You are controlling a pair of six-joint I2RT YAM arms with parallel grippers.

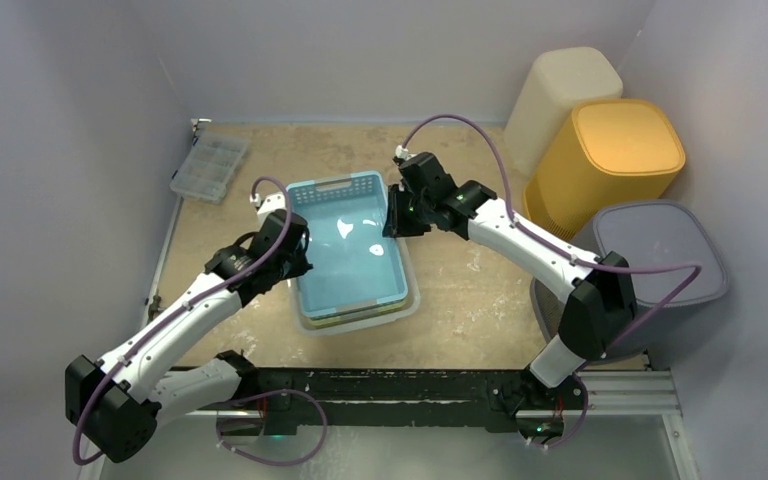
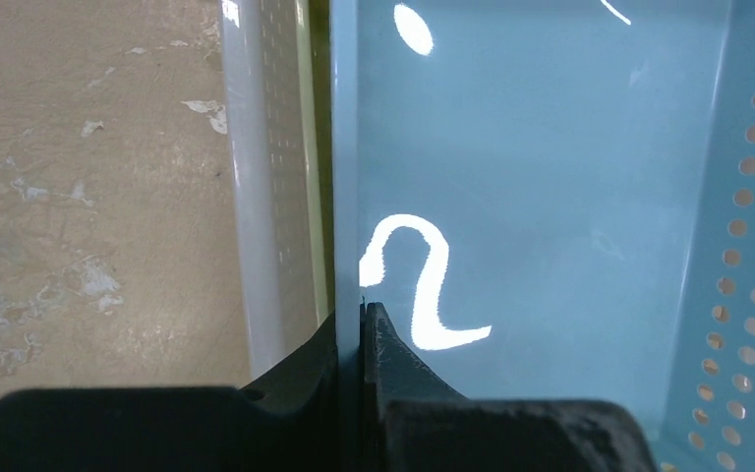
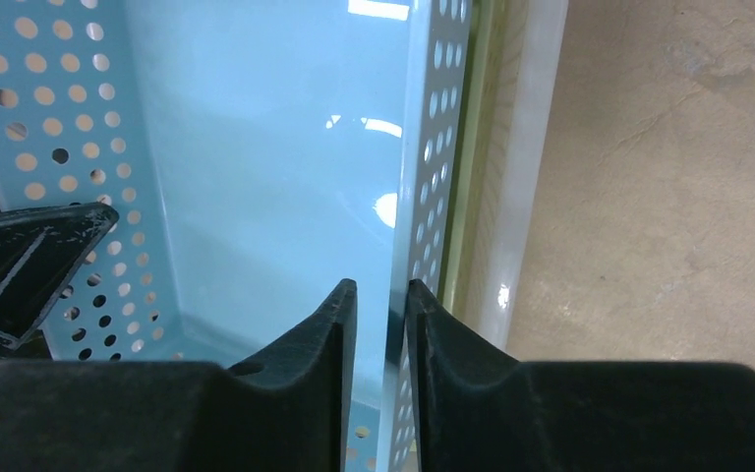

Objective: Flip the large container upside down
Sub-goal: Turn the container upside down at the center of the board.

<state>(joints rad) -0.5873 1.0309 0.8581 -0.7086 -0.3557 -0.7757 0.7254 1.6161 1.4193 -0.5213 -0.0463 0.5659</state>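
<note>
Top external view: blue perforated basket [image 1: 348,270] — taken to be the large container — at the middle of the bench [image 1: 470,290]. It sits open side up, nested inside a yellow-green liner [image 2: 319,147] and a clear outer tub [image 1: 360,324]. The basket is thin moulded plastic, judged light and fairly stiff, with walls that may flex. Its glossy surface is liable to slip in a pinch, and the nested shells could cling and lift with it. The best holds are judged to be the two long side walls at the rim, one per arm and opposite each other, so the basket can pivot between them. Left claw [image 2: 362,310] is closed tight on the rim of the basket's left wall, one finger inside and one outside. Right claw [image 3: 381,290] straddles the perforated right wall about midway along its length, jaws a little apart — a sliver of gap shows on the inner side, so no firm pinch there. Each arm reaches inward from its own side, wrist pitched down over the rim.
</note>
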